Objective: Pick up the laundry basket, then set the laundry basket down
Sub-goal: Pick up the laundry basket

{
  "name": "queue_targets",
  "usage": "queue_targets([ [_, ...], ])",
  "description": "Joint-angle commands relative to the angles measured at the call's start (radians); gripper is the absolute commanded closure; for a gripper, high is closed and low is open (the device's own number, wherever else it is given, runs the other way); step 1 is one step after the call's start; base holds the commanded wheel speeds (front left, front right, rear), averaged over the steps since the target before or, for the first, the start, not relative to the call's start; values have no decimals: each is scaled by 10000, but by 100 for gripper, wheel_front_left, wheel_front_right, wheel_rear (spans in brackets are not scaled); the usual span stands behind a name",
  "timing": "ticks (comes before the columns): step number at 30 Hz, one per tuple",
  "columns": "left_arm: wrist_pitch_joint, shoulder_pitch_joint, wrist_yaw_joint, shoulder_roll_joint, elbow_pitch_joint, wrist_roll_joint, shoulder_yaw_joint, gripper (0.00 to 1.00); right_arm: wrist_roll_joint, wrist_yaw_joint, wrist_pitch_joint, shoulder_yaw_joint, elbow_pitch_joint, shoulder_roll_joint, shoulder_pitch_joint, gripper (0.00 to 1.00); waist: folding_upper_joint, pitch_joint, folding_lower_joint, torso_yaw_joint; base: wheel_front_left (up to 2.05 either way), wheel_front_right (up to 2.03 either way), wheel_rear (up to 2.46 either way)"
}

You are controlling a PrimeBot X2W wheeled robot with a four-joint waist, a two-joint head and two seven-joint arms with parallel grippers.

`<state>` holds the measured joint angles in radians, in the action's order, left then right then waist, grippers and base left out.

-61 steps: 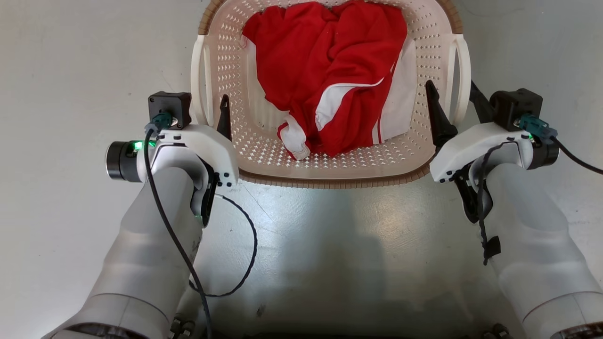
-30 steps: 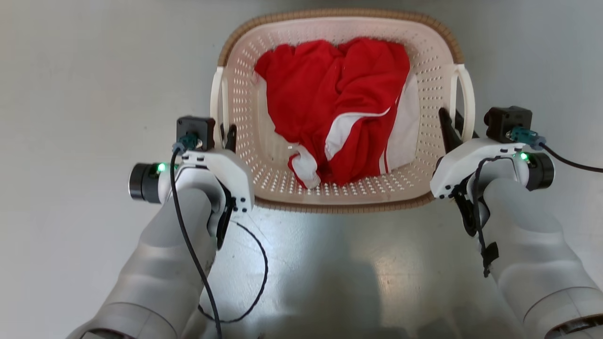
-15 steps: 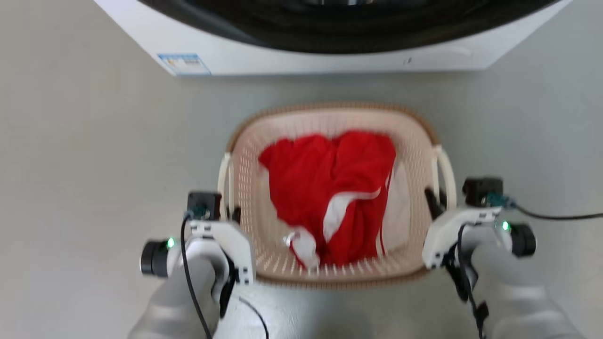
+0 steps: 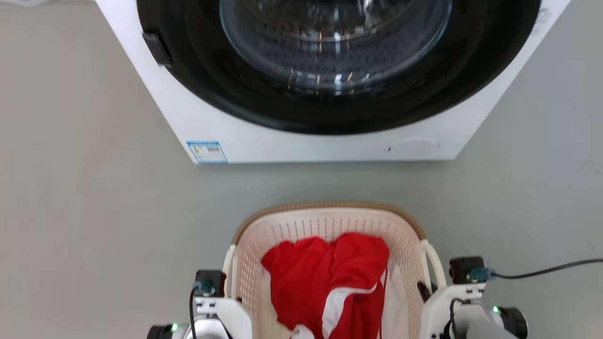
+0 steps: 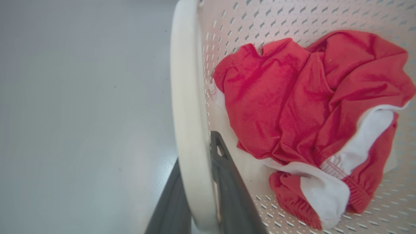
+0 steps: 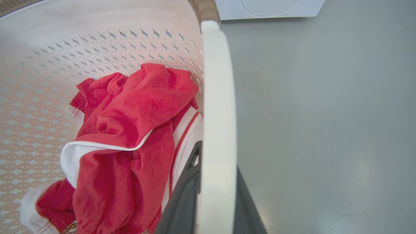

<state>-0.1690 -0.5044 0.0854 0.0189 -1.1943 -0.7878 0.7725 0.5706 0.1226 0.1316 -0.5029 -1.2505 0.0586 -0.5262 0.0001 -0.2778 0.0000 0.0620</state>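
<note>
**Both pincers grip the basket's handles while the view tips up to the washer**

The head camera has tilted up since half a second ago. The washing machine (image 4: pixel 325 146), which was only a strip then, now spans the top, and both arms are cut off at the bottom edge. The left gripper (image 5: pixel 196 152) pinches the white left handle (image 5: pixel 185 97) as before, one dark finger outside it and one inside. Between the two pincers hangs the laundry basket (image 4: pixel 330 221), its near rim out of frame. The red-and-white garment (image 4: pixel 330 278) lies just inward of each inner finger, unchanged. The right gripper (image 6: pixel 217 156) pinches the right handle (image 6: pixel 216 81) likewise. Both outer fingers are largely hidden behind the handles. The basket's base is hidden, so contact with the grey floor (image 4: pixel 94 212) cannot be told.
</note>
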Motion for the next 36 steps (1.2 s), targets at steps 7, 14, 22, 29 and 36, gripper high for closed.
queue_targets([
  [7,107,728,179,313,45,-376,344,100,774,81,-270,-1077,255,-84,981,100,-1,1491,0,8,0,0,0],
  [14,230,1132,240,313,4,-583,665,100,1301,81,-319,-1600,290,-84,1440,100,-1,2159,0,11,0,0,0],
  [22,280,1380,289,313,-98,-750,976,100,1881,81,-306,-2139,225,-84,1767,100,-1,2655,0,-3,0,0,0],
  [29,310,1425,277,313,-228,-858,1157,100,2280,81,-265,-2518,156,-84,1783,100,-1,2864,0,-9,0,0,0],
  [36,273,1426,279,313,-313,-1001,1287,100,2650,81,-185,-2899,65,-84,1747,100,-1,2979,0,-7,0,0,0],
])
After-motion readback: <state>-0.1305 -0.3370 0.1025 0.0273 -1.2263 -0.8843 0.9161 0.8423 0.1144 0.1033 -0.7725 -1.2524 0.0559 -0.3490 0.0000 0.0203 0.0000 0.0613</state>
